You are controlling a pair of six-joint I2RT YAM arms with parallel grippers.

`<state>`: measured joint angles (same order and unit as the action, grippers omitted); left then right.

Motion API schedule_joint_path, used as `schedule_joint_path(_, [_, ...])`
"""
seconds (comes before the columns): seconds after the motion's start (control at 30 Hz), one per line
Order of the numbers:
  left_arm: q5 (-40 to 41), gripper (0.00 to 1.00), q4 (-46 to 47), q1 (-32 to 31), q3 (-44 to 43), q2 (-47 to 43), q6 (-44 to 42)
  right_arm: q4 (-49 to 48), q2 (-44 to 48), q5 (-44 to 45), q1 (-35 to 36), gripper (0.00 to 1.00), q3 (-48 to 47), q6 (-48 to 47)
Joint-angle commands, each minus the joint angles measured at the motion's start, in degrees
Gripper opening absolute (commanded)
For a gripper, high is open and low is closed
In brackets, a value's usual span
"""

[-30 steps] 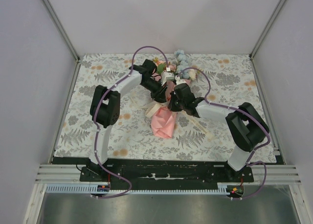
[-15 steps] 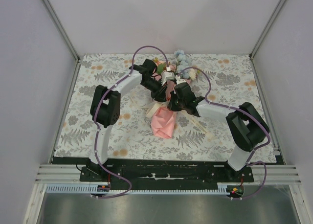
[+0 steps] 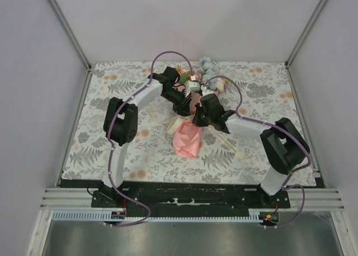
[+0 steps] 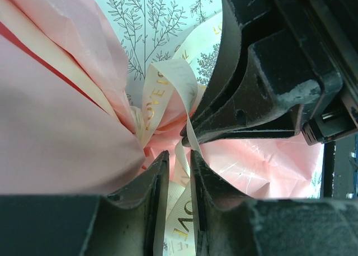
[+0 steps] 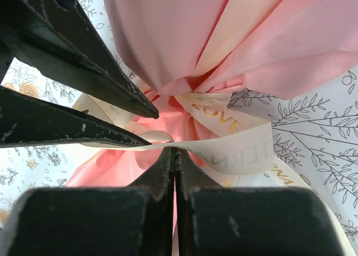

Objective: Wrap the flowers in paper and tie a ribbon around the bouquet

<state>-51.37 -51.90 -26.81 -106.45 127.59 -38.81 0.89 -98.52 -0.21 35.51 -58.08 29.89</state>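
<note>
The bouquet lies mid-table. Its salmon-pink paper (image 3: 187,141) cone points toward me and the flowers (image 3: 208,71) point away. A cream ribbon (image 4: 162,83) with gold lettering is looped round the gathered waist. My left gripper (image 3: 189,108) reaches in from the left. In the left wrist view its jaws (image 4: 179,155) stand close together with a ribbon strand caught between them. My right gripper (image 3: 197,121) comes from the right. Its jaws (image 5: 174,150) are fully shut and pinch the ribbon (image 5: 240,150) at their tips, a short way from the left gripper's fingers (image 5: 84,66).
A floral-printed tablecloth (image 3: 112,150) covers the table, with white walls on three sides. A loose ribbon tail (image 3: 229,144) trails right of the cone. Purple cables (image 3: 168,57) arch over both arms, which crowd the bouquet's waist.
Almost nothing differs. The right arm has shifted very slightly to the right, and both grippers stay at the bouquet's waist.
</note>
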Motion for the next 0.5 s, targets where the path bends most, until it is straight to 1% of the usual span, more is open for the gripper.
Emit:
schedule_joint_path(0.0, [1.54,0.29,-4.17,-0.53,-1.04,1.78,-3.29,-9.41,4.04,1.18,-1.23,0.00,-1.42,-1.67])
schedule_joint_path(0.2, [2.16,0.31,-4.35,-0.53,-1.74,2.40,-2.59,-11.43,4.21,1.00,-1.23,0.00,-0.71,-2.20])
schedule_joint_path(0.37, [-2.32,0.31,-4.09,1.05,-2.88,3.28,-0.04,-11.61,5.09,1.17,-1.23,0.00,0.95,-2.47])
schedule_joint_path(0.47, [-2.42,0.30,-2.25,1.41,-1.66,2.14,0.75,-11.96,5.36,1.00,-1.23,0.00,2.09,-2.12])
